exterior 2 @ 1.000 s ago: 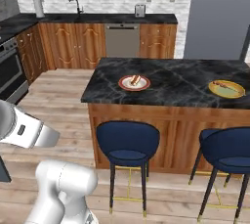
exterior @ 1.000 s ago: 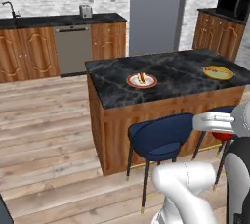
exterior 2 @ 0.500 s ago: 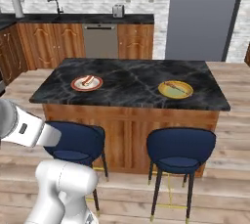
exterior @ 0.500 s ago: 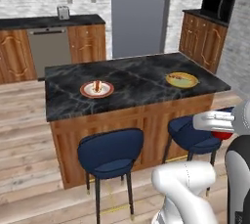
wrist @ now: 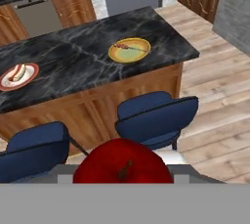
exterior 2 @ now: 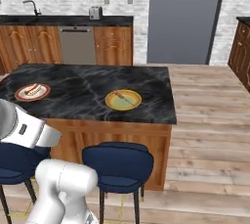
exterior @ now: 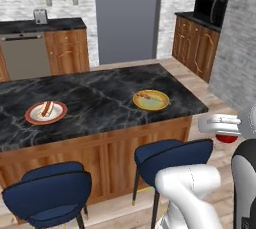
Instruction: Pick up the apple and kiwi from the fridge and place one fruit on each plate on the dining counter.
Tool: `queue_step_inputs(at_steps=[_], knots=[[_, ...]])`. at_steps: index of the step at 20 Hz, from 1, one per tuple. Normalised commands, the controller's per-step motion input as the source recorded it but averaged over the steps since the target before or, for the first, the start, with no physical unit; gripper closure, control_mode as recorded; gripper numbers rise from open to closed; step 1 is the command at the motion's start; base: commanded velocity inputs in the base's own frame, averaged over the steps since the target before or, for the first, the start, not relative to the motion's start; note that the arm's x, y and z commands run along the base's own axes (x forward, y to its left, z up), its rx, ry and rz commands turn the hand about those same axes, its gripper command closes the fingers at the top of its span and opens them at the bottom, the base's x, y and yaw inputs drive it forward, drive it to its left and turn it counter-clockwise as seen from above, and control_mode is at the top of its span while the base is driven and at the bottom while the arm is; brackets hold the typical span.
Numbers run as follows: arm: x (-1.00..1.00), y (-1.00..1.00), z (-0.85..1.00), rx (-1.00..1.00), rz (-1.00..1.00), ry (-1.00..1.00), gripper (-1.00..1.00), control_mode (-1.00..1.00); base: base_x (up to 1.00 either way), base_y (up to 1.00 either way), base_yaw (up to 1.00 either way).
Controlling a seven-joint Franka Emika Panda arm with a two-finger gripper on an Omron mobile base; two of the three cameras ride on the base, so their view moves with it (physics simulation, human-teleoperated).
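My gripper (exterior: pixel 226 132) is shut on the glossy red apple (exterior: pixel 228 138), held out to the right of the dining counter (exterior: pixel 100 98) and below its top. In the hand view the apple (wrist: pixel 122 162) sits low and close. On the black marble top a white red-rimmed plate (exterior: pixel 46 112) carries a sausage in a bun, and a yellowish plate (exterior: pixel 151 99) lies nearer the right end. The slate-grey door (exterior: pixel 127 18) stands shut behind the counter. The kiwi is out of view.
Two blue stools (exterior: pixel 170 155) (exterior: pixel 47 193) stand along the counter's near side, between me and the plates. A grey brick wall (exterior: pixel 237 48) rises at the right, with a microwave (exterior: pixel 210 8) on the wall counter beyond. Open wooden floor lies right of the island.
The base has moved, so the whole scene has slid left in both base views and the counter looks nearer. The apple stays in the shut gripper.
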Motion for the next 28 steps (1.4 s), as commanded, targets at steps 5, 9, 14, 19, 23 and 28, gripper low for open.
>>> queue_step_inputs(at_steps=[5, 9, 14, 19, 23, 28], knots=[[0.0, 0.0, 0.0, 0.0, 0.0, 0.0, 1.0, 1.0, 0.96, -0.8, 0.03], [0.0, 0.0, 0.0, 0.0, 0.0, 0.0, 1.0, 1.0, 1.0, -0.38, 0.06], [0.8, -0.14, 0.0, 0.18, 0.1, 0.1, 1.0, -1.0, 0.2, -0.03, 0.02], [1.0, -0.06, -0.19, 0.11, 0.08, 0.18, 1.0, -1.0, 0.0, 0.0, 0.0], [0.98, 0.05, -0.23, -0.01, 0.0, 0.19, 1.0, -1.0, 0.0, 0.0, 0.0], [0.92, 0.08, -0.25, -0.1, 0.0, 0.15, 1.0, -1.0, 0.0, 0.0, 0.0]])
